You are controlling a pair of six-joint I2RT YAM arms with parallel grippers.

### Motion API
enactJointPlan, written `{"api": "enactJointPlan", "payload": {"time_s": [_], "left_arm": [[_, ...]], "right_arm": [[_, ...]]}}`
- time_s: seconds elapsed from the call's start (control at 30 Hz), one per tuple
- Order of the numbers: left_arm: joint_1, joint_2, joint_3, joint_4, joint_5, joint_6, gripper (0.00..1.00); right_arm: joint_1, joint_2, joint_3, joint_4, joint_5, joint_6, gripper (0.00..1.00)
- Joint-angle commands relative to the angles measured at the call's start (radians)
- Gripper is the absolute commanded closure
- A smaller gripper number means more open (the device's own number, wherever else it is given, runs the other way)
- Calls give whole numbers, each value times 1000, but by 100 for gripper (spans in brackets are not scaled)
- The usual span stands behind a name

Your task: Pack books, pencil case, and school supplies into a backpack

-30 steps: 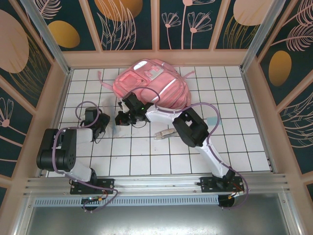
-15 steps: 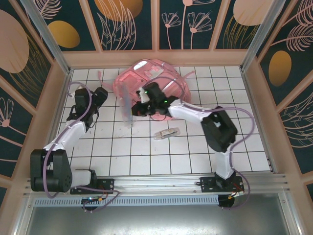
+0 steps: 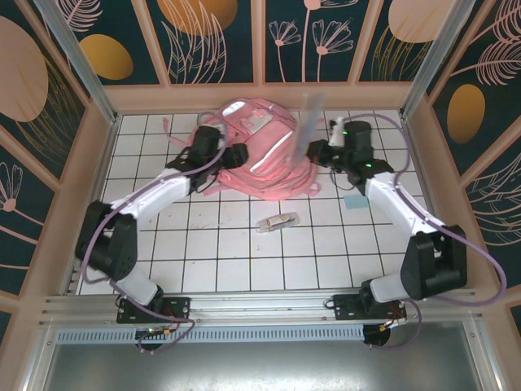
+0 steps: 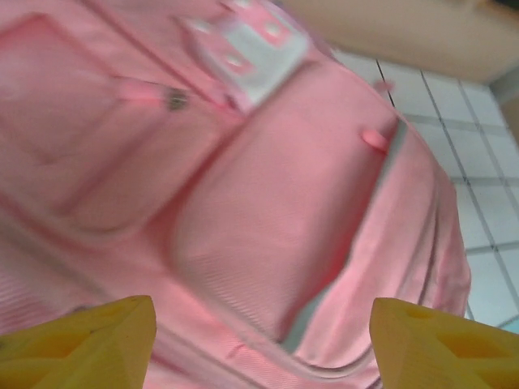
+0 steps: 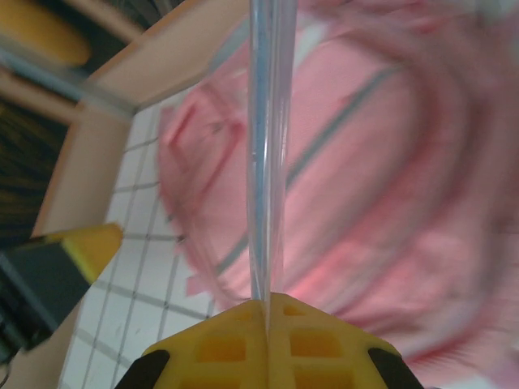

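Your right gripper (image 3: 316, 151) was clamped on the clear plastic piece (image 3: 310, 122), held upright at the right edge of the backpack (image 3: 269, 175). Your left gripper (image 3: 237, 154) hung with jaws apart just over its front pockets.

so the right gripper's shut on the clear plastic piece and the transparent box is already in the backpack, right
No: the transparent box lies on the table beside the backpack, not in it, as the top external view shows. The right gripper is shut on the clear plastic piece.
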Motion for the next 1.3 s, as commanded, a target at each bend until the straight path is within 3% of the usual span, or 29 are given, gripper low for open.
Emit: {"api": "enactJointPlan", "payload": {"time_s": [0.0, 0.27, 0.5, 0.6, 0.63, 0.73, 0.77, 0.9, 1.0, 1.27], "left_arm": [[-89, 124, 155, -125, -69, 163, 30], [-236, 456, 563, -391, -268, 300, 28], [-243, 590, 699, -508, -435, 300, 31], [-243, 616, 705, -511, -458, 304, 44], [-243, 626, 710, -513, -460, 305, 55], [-242, 639, 734, -530, -441, 296, 84], [-243, 630, 736, -528, -425, 291, 100], [-236, 543, 753, -518, -342, 285, 100], [-209, 456, 766, -494, -229, 266, 100], [-101, 329, 770, -438, -24, 191, 100]], "right_arm": [[-109, -72, -91, 24, -20, 5, 100], [-309, -176, -250, 85, -130, 50, 100], [-343, -209, -276, 77, -142, 39, 100], [-344, -209, -277, 76, -144, 37, 100], [-344, -209, -277, 75, -145, 37, 100], [-344, -211, -276, 77, -157, 29, 100], [-344, -209, -275, 75, -160, 24, 100], [-344, -198, -279, 88, -175, 15, 100], [-334, -170, -286, 154, -255, 42, 100], [-177, -26, -244, 298, -289, 116, 100]]}}
